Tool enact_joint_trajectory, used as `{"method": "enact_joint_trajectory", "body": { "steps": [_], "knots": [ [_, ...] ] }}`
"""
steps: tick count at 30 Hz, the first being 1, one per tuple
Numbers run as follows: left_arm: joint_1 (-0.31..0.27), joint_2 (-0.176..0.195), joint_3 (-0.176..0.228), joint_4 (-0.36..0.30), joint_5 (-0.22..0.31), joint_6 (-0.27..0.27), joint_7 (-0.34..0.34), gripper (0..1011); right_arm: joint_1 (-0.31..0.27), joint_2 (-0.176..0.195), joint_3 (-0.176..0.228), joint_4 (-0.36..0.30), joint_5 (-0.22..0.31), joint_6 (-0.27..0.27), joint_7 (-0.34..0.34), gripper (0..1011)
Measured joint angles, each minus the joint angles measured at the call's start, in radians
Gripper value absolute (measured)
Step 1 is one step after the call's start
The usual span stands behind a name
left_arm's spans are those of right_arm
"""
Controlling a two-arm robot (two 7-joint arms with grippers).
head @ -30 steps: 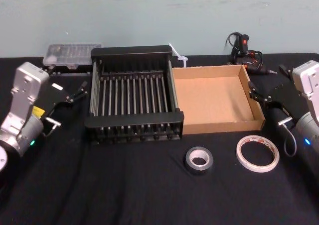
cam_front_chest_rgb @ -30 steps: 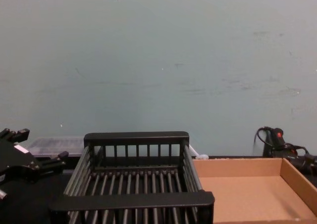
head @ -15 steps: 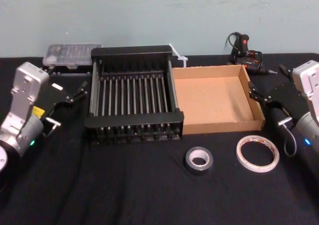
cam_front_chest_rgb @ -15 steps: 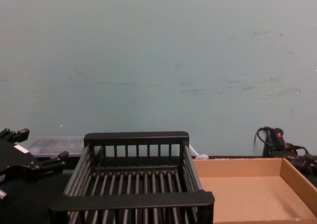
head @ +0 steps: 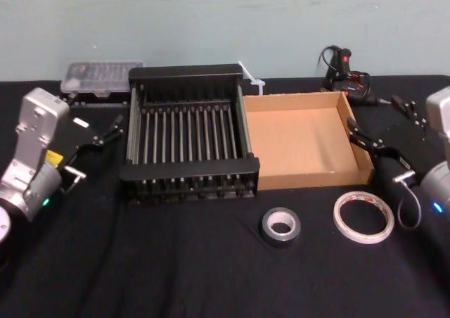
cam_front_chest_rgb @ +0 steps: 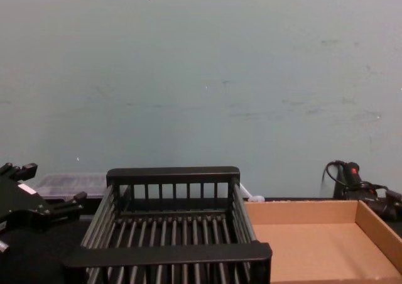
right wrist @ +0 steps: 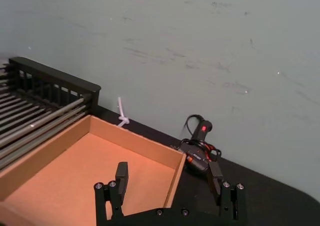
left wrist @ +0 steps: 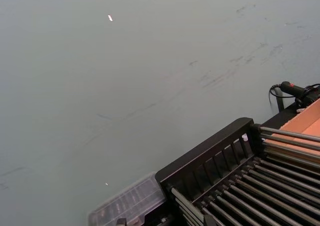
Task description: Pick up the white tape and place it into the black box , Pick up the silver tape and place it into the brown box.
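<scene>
Spread wide and empty, the fingers (right wrist: 122, 175) of the right gripper (head: 385, 125) hang beside the right wall of the brown box (head: 261, 176), and since a second ago this arm has swung: its white body has drawn back toward the right edge of the head view while its tip has dropped toward the front. That reads as the opening of a reach for the white tape (head: 363, 217), which lies flat on the black cloth just in front of the box's front right corner, near that gripper. The roll lies on its face, hole up, so it has no long axis to favour; any approach across the ring looks equal. The silver tape (head: 281, 226) lies the same way, hole up, in front of the seam between the brown box and the black box (head: 188, 167), well apart from either gripper. Both boxes hold nothing yet. The left gripper (head: 98, 140) stays parked with fingers apart, left of the black box.
</scene>
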Motion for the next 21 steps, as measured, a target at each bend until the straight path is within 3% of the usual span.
{"method": "enact_joint_trajectory", "body": {
  "steps": [21],
  "knots": [
    [0.0, 0.0, 0.0, 0.0, 0.0, 0.0, 0.0, 1002, -0.213, 0.081, 0.142, -0.226, 0.152, 0.202, 0.075, 1002]
  ]
}}
